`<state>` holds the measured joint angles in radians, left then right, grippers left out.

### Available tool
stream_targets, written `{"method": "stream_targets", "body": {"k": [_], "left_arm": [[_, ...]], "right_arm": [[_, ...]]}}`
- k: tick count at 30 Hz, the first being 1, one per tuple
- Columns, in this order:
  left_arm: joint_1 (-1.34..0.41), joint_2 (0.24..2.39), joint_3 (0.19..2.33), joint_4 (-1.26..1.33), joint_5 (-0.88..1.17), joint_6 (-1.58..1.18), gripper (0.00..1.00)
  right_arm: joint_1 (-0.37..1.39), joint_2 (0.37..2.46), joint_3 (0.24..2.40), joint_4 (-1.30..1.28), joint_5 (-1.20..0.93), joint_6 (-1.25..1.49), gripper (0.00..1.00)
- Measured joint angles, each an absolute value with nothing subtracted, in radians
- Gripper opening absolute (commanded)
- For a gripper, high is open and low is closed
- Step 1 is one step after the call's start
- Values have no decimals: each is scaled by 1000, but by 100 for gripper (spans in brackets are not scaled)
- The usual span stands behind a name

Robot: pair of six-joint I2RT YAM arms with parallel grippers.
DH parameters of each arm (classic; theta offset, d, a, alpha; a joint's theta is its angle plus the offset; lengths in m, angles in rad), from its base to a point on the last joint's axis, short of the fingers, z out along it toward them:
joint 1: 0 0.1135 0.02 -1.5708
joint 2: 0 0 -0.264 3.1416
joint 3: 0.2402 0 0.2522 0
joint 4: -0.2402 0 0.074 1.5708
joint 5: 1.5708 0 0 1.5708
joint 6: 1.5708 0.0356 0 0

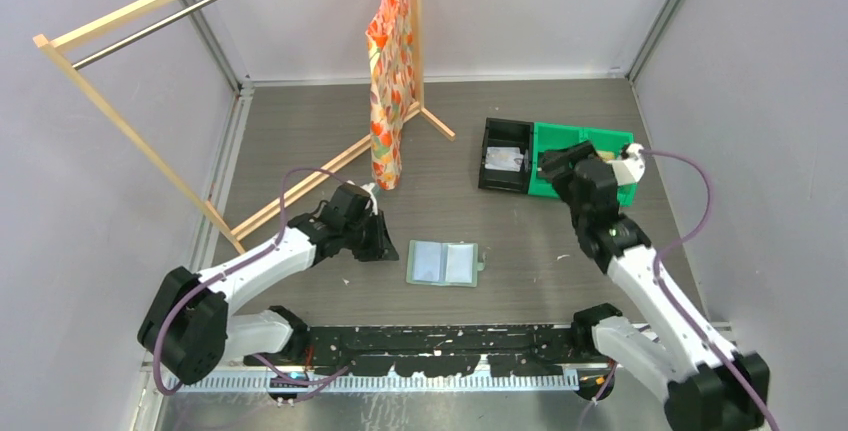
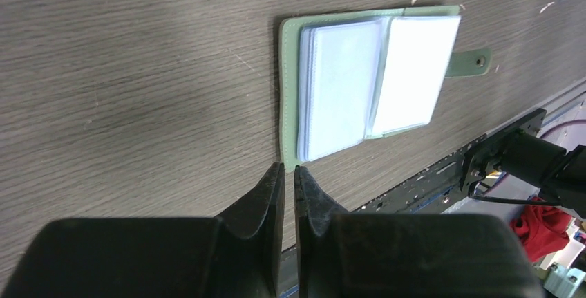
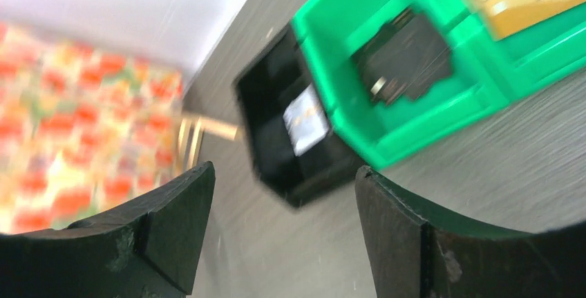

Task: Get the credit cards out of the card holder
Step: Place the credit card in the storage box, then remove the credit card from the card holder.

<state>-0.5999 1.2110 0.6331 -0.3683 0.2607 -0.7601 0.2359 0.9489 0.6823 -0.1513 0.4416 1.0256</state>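
The sage-green card holder (image 1: 445, 263) lies open and flat on the table, its pale inner pockets (image 2: 376, 77) facing up and its snap tab (image 2: 472, 63) pointing right. My left gripper (image 1: 388, 244) sits low just beyond the holder's left edge, with its jaws (image 2: 289, 168) shut on nothing. My right gripper (image 1: 552, 164) hovers by the bins at the back right; in the right wrist view the gripper (image 3: 283, 180) is open and empty. A silvery card (image 3: 304, 119) lies in the black bin (image 1: 505, 156). A dark card-like piece (image 3: 404, 56) lies in the green bin (image 1: 580, 161).
A wooden clothes rack with a patterned orange garment (image 1: 388, 71) stands at the back left, and its base bar (image 1: 320, 176) runs across the table behind my left arm. A black rail (image 1: 440, 336) lines the near edge.
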Motion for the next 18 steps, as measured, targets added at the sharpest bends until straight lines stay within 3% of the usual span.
{"method": "stream_targets", "body": {"k": [3, 6, 8, 12, 18], "left_arm": [[-600, 1193, 633, -352, 262, -754, 13], [-600, 1199, 633, -337, 262, -754, 14], [-603, 1222, 638, -335, 262, -749, 14], [-618, 1278, 654, -336, 262, -745, 14], [-623, 1288, 654, -342, 234, -760, 15]], "right_arm": [[398, 799, 610, -174, 390, 936, 77], [636, 780, 590, -216, 383, 899, 75], [866, 863, 600, -242, 412, 893, 71], [1143, 1087, 666, -307, 463, 899, 58], [1250, 1357, 799, -353, 494, 925, 56]]}}
